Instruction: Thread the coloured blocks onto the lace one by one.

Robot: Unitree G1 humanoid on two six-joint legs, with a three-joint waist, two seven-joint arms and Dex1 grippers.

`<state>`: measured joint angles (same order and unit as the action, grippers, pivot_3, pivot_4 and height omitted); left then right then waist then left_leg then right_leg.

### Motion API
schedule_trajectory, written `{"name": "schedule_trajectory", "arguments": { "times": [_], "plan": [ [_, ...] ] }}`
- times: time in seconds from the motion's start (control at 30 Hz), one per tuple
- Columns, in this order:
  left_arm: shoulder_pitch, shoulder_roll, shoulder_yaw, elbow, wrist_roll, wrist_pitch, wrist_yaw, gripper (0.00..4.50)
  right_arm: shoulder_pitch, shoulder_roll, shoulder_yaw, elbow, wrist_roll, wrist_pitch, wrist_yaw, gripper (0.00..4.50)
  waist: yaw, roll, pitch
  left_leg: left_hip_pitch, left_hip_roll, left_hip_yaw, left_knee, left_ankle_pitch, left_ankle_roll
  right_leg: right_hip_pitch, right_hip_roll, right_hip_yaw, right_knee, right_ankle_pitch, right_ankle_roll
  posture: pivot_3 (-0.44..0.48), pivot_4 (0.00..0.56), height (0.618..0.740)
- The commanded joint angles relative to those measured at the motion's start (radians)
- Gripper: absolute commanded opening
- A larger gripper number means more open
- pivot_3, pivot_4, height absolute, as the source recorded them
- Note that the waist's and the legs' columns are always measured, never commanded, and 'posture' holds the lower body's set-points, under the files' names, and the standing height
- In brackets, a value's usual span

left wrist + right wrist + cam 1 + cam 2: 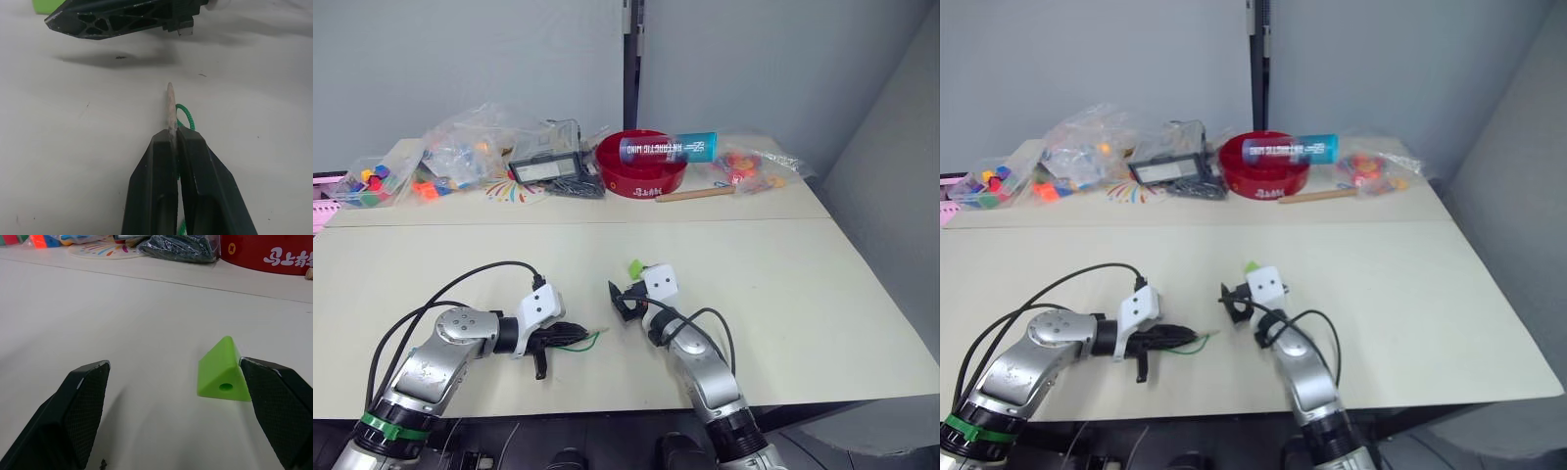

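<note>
Pale desk (783,294): left hand (172,139) pinches thin green lace's (186,116) stiff tip; right hand (176,401) wide beside light, probably slippery green plastic block (220,372).

Pale table (822,294), light green block (220,373), green lace (576,341), red bowl (641,176), bagged toys (470,147)

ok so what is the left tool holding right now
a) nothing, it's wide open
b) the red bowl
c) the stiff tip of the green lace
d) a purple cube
c: in the left wrist view the left tool is shut on the lace, whose pale stiff tip sticks out past the fingertips with green string looping behind.
</note>
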<state>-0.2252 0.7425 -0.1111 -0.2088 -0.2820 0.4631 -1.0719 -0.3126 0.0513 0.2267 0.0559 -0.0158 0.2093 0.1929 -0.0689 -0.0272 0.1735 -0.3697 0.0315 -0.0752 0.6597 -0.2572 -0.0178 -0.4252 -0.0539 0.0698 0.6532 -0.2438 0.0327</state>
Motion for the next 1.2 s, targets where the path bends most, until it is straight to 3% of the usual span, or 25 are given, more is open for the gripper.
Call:
{"name": "schedule_trajectory", "arguments": {
  "times": [0.03, 0.13, 0.23, 0.33, 0.47, 0.6, 0.77, 1.1, 1.2],
  "plan": [
    [0.002, 0.009, 0.020, -0.044, -0.024, 0.008, 0.003, 0.00, -0.039, -0.045, -0.040, -0.015, 0.035, -0.026, 0.060, 4.48, 0.000, 0.000, 0.000, 0.000, 0.000, 0.000, 0.000, 0.000, 0.000, 0.000, 0.000, 0.000, 0.000, 0.000, 0.000, 0.000, 0.150, 0.731],
    [0.001, 0.008, 0.019, -0.047, -0.023, 0.012, 0.005, 0.00, -0.084, -0.114, -0.058, 0.015, 0.088, -0.035, 0.183, 4.48, 0.000, 0.000, 0.000, 0.000, 0.000, 0.000, 0.000, 0.000, 0.000, 0.000, 0.000, 0.000, -0.002, 0.000, 0.000, 0.000, 0.150, 0.731],
    [-0.003, 0.007, 0.016, -0.045, -0.022, 0.013, 0.004, 0.00, -0.206, -0.264, -0.070, 0.126, 0.200, -0.009, 0.517, 4.48, -0.002, 0.001, 0.001, 0.000, 0.000, 0.000, 0.000, 0.000, 0.000, 0.001, 0.000, 0.000, -0.003, 0.000, 0.000, 0.000, 0.150, 0.731],
    [-0.004, 0.008, 0.018, -0.043, -0.022, 0.016, 0.004, 0.00, -0.349, -0.361, -0.060, 0.316, 0.250, 0.021, 0.768, 4.48, -0.002, 0.001, 0.001, 0.000, 0.000, 0.000, 0.000, 0.000, 0.000, 0.002, 0.000, 0.000, -0.004, 0.000, 0.000, 0.000, 0.150, 0.731],
    [-0.007, 0.006, 0.019, -0.041, -0.021, 0.019, 0.007, 0.00, -0.539, -0.385, -0.028, 0.617, 0.188, -0.087, 0.913, 4.48, -0.005, 0.001, 0.001, 0.000, 0.001, 0.000, 0.000, 0.000, 0.001, 0.002, 0.001, 0.000, -0.004, 0.001, 0.000, 0.000, 0.150, 0.731],
    [0.004, 0.008, 0.027, -0.050, -0.024, 0.024, 0.014, 0.00, -0.700, -0.360, -0.004, 0.904, 0.110, -0.205, 0.978, 4.48, -0.002, 0.001, 0.001, 0.000, 0.001, 0.000, 0.000, 0.000, 0.001, 0.002, 0.001, 0.000, -0.004, 0.001, 0.000, 0.000, 0.150, 0.731],
    [0.025, 0.013, 0.039, -0.074, -0.033, 0.034, 0.027, 0.00, -0.821, -0.328, -0.001, 1.118, 0.036, -0.301, 1.015, 4.48, -0.002, 0.001, 0.001, -0.001, 0.000, 0.001, 0.000, 0.000, 0.001, 0.001, 0.000, 0.000, -0.004, 0.001, 0.000, 0.000, 0.150, 0.731],
    [0.064, 0.030, 0.054, -0.115, -0.052, 0.048, 0.053, 0.00, -0.868, -0.297, -0.022, 1.235, -0.054, -0.357, 1.007, 4.48, -0.004, 0.002, 0.001, -0.001, -0.001, 0.000, 0.000, 0.000, 0.001, 0.001, -0.001, 0.000, -0.004, 0.001, 0.000, 0.000, 0.150, 0.731],
    [0.075, 0.033, 0.058, -0.120, -0.055, 0.046, 0.055, 0.00, -0.868, -0.286, -0.037, 1.240, -0.058, -0.356, 1.006, 3.65, -0.005, 0.002, 0.002, 0.000, 0.000, 0.000, -0.001, 0.000, 0.001, 0.001, -0.001, 0.000, -0.003, 0.001, 0.000, 0.000, 0.150, 0.731]
  ]
}}
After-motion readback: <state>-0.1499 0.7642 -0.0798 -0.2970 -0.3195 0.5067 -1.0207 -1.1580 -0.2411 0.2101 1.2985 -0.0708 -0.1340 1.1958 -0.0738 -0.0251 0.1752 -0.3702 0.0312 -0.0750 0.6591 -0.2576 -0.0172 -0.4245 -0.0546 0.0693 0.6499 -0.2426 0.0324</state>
